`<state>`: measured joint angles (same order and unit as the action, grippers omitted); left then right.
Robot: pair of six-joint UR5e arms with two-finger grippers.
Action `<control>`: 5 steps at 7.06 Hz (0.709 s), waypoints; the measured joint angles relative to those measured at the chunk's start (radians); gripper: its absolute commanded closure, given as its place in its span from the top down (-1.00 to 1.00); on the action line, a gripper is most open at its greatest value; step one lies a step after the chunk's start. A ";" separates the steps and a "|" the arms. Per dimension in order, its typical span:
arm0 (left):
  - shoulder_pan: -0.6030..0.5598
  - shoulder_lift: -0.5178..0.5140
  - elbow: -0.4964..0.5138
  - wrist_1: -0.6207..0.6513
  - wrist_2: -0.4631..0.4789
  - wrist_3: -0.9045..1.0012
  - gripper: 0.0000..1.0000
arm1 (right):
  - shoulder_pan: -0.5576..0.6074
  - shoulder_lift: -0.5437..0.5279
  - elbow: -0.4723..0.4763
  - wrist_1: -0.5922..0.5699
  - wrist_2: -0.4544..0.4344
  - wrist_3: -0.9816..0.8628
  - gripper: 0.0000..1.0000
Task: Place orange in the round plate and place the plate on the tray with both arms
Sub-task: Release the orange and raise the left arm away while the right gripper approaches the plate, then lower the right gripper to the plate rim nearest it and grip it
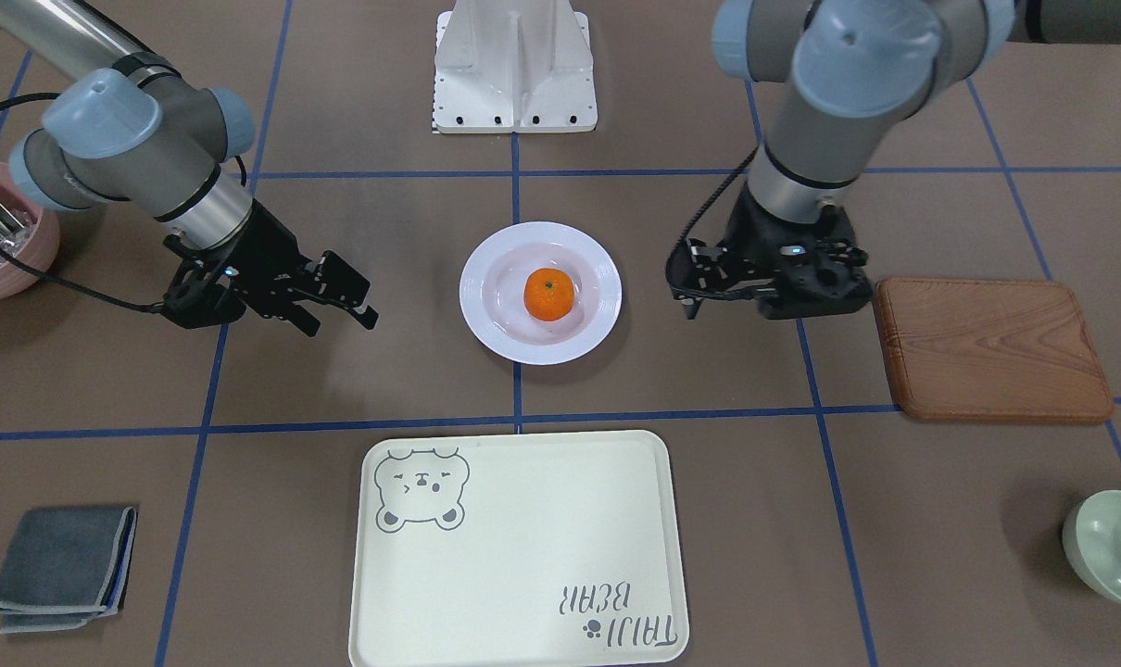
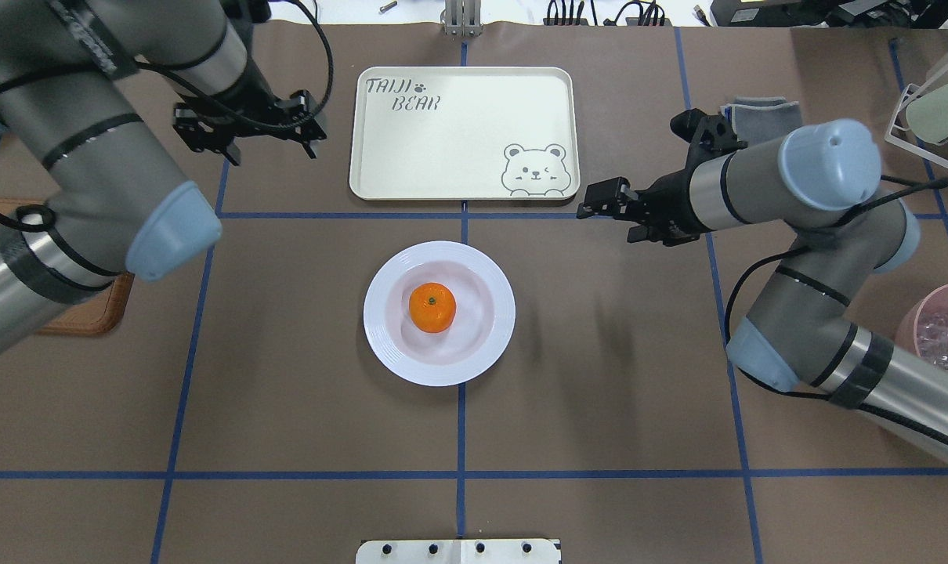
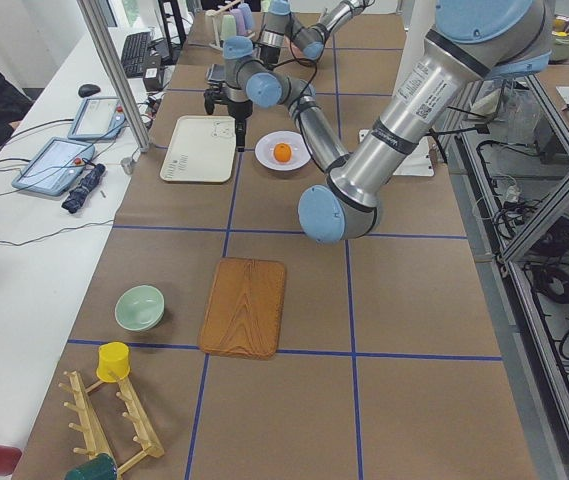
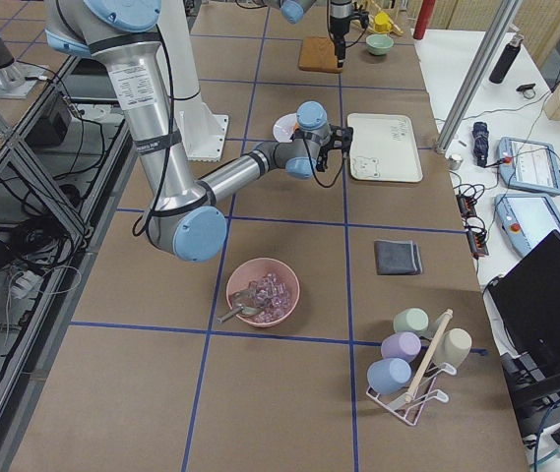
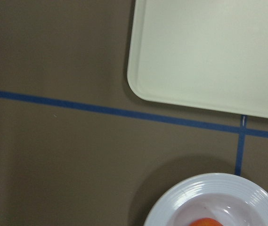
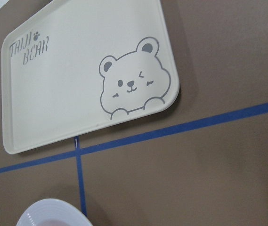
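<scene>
The left gripper (image 2: 273, 155) hangs above the bench (image 2: 286, 352), off the left short edge of the tray (image 2: 458, 133). Its jaws are spread wide and hold nothing. A brown wooden board (image 2: 90, 313) lies further left, partly covered by the left arm.

The tray lies flat at the far centre of the bench, with no object on it. The round plate (image 2: 380, 309) stands on the bench nearer the robot than the tray, apart from it, with a blue tape line between them. The orange (image 2: 432, 307) rests in the well of the plate, stem dot up.

The right gripper (image 2: 607, 222) hangs just off the tray's right near corner, above the bench. Its jaws are parted and hold nothing. Neither gripper touches the plate. A folded grey cloth (image 2: 760, 110) lies beyond the right arm.
</scene>
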<state>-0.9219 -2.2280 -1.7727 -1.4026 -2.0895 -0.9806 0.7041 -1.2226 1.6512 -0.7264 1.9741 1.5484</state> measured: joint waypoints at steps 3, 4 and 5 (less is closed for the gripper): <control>-0.088 0.189 -0.002 -0.277 0.007 0.049 0.97 | -0.117 -0.001 -0.075 0.257 -0.128 0.174 1.00; -0.098 0.231 0.011 -0.337 0.012 0.051 0.97 | -0.139 -0.001 -0.096 0.310 -0.149 0.190 1.00; -0.101 0.247 0.033 -0.364 0.023 0.053 0.97 | -0.163 0.001 -0.107 0.333 -0.173 0.195 1.00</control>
<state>-1.0230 -1.9812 -1.7398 -1.7664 -2.0669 -0.9276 0.5407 -1.2213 1.5442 -0.3934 1.8011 1.7434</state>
